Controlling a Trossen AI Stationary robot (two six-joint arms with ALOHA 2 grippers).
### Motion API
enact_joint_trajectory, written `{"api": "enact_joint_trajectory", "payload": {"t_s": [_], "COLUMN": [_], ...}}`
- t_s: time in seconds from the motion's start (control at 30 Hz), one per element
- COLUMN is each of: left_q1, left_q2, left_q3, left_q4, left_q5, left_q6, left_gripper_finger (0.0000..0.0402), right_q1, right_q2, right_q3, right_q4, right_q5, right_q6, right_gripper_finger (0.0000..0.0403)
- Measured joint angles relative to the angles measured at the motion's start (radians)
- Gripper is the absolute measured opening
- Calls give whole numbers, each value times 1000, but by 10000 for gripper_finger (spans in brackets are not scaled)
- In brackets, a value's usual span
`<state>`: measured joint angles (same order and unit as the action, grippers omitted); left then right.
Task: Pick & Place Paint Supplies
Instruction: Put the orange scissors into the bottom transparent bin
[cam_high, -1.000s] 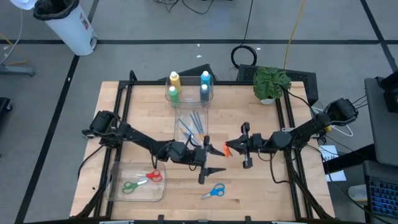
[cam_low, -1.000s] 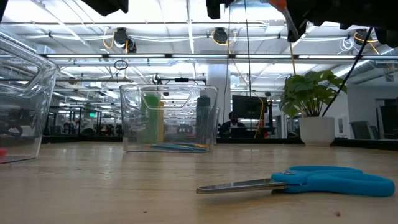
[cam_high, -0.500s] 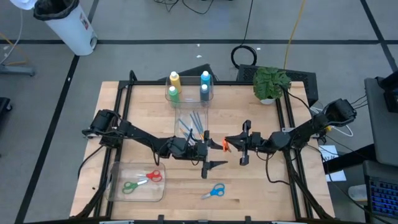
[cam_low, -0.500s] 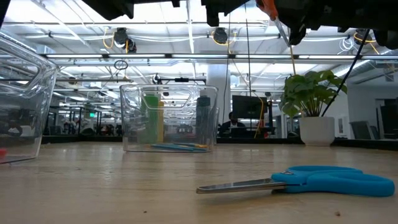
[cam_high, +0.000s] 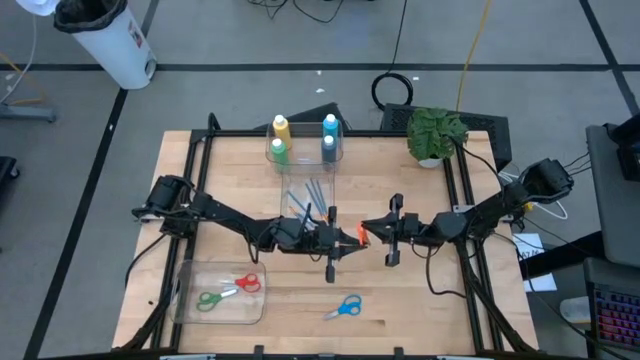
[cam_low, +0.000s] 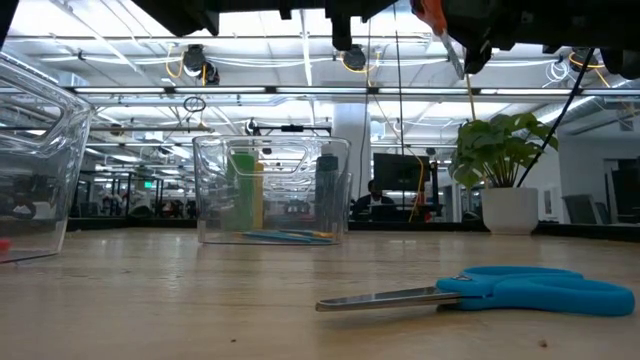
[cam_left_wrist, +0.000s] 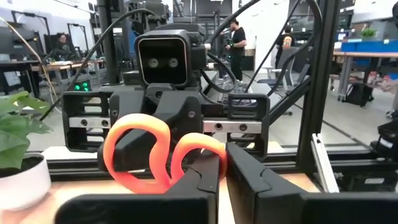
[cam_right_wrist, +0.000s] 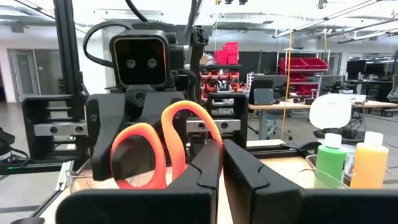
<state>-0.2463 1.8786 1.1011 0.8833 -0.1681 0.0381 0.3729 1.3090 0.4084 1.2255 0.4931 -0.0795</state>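
Observation:
Orange-handled scissors (cam_high: 361, 236) hang in the air over the table's middle, between my two grippers. My left gripper (cam_high: 347, 243) comes from the table's left and my right gripper (cam_high: 374, 232) from its right; both are shut on the handle loops. The low view shows the grey blades (cam_low: 456, 55) slanting down below the handle. The paint supplies stay untouched at the far side: yellow (cam_high: 281, 127), green (cam_high: 279, 150), light blue (cam_high: 330, 125) and grey-blue (cam_high: 328, 147) bottles stand in a clear box. Thin brushes (cam_high: 310, 200) lie just nearer. My left gripper pinches the rim of one orange handle loop (cam_left_wrist: 208, 148) between its two fingers, coming about level from the table's left. The scissors are lifted clear of the table. My right gripper pinches a handle loop's rim (cam_right_wrist: 210, 140) between its two fingers, level from the table's right, facing the left gripper.
Blue scissors (cam_high: 343, 307) lie on the wood near the front edge. A clear tray (cam_high: 190, 300) at the near left holds red and green scissors. A potted plant (cam_high: 435, 135) stands at the far right corner.
My left gripper, wide open a second ago, has moved a little toward the right gripper and shut on the orange scissors' handle. The right gripper has kept its hold, and the scissors have stayed in the air.

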Motion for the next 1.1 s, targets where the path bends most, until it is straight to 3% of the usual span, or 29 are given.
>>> {"api": "enact_joint_trajectory", "payload": {"t_s": [0.2, 0.3, 0.57, 0.83, 1.1], "left_q1": [-20, -51, -228, -480, -691], "left_q2": [-66, -170, -448, -537, -524], "left_q3": [0, 0, 1, 1, 0], "left_q4": [-106, -285, -828, -1311, -1561], "left_q5": [-2, -26, -242, -390, -376], "left_q6": [-42, -43, -129, -501, -842], "left_gripper_finger": [30, 17, 20, 14, 8], "right_q1": [10, 23, 42, 42, 41], "right_q2": [-8, -30, -97, -105, -105], "right_q3": [0, 0, 0, 0, 0], "right_q4": [-16, -57, -176, -200, -203], "right_q5": [0, 4, 5, 4, 4], "right_q6": [15, 15, 15, 15, 16], "right_gripper_finger": [38, 70, 132, 143, 140]}}
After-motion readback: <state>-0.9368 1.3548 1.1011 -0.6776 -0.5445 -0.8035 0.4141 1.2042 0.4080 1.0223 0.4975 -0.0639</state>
